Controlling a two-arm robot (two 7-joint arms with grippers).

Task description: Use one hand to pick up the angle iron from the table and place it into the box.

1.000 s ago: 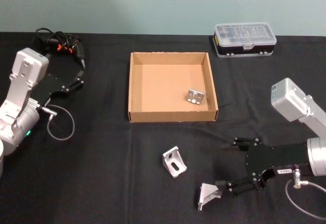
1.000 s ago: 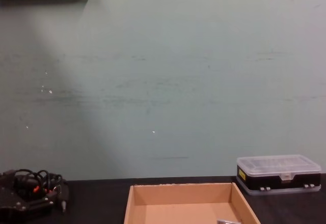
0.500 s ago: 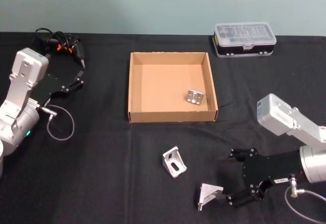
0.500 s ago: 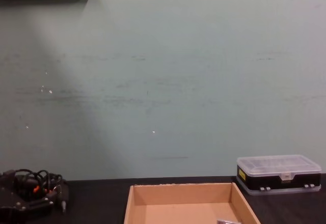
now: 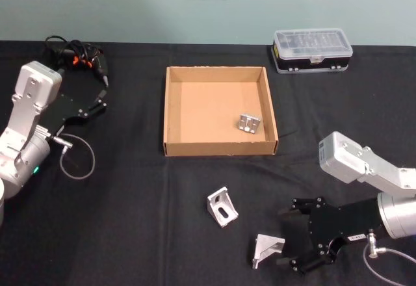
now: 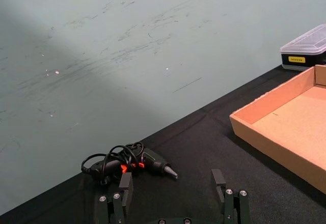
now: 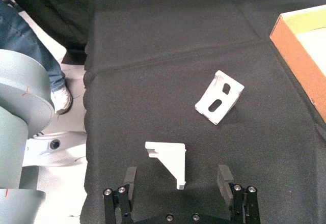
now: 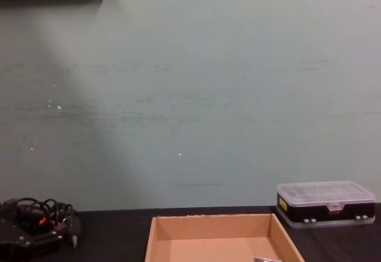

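Right wrist view: right gripper is low over the table, jaws wide open and gripping nothing. The nearest angle iron lies w/ its near end btwn the fingertips, no contact visible. It's a small metal bracket, prob. stiff and light, w/ smooth faces that could slip or twist if pinched off-centre. Best hold, I'd say: square across the two flat side faces, near the corner where the legs meet, not on the thin tip. A bit farther off, toward the middle of the table, is the second angle iron, lying apart from the first. Beyond it sits the box, w/ a third angle iron already inside near its right wall. Count: 3 angle irons (2 on the table, 1 boxed), 1 box, 2 grippers. The left gripper is parked far left, well apart from the work, jaws open and empty. Behind it is a cable tangle, and at the far right edge by the wall a black case w/ clear lid.
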